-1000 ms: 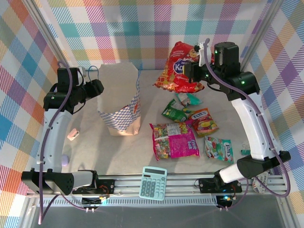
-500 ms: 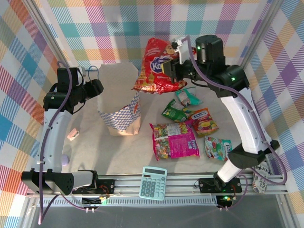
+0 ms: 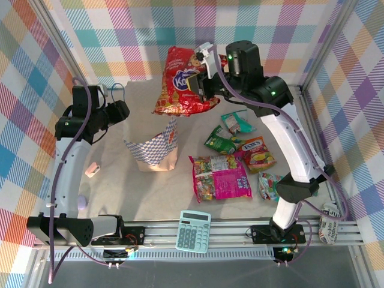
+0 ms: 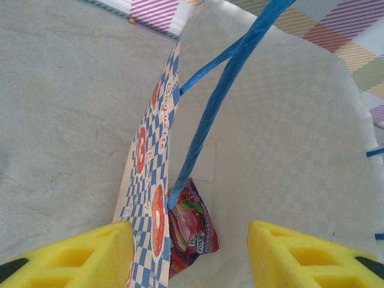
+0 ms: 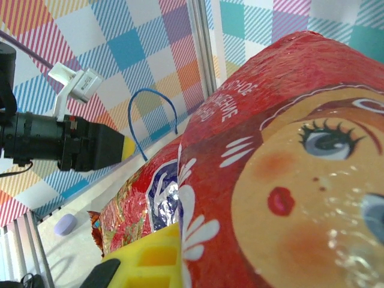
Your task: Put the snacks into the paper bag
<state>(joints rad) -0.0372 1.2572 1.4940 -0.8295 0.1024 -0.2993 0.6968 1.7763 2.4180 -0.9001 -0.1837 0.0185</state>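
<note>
The right gripper (image 3: 201, 84) is clenched on the red packet (image 3: 180, 78) and holds it in the air near the bag (image 3: 153, 153), hiding only part of the bag's mouth from above. The bag stands upright on the table (image 3: 120, 192). At its left rim sits the left gripper (image 3: 123, 111), its yellow fingers (image 4: 78, 255) spread apart, gripping nothing, with the bag's wall and a blue cord (image 4: 210, 120) running between them. The cord slants across the mouth. Down inside lies a small packet (image 4: 189, 231). To the bag's right, apart from it, lie the magenta packet (image 3: 221, 178), green packet (image 3: 219, 143), orange packet (image 3: 257, 153) and teal packet (image 3: 237, 123). The calculator (image 3: 193, 230) rests near the front rail.
</note>
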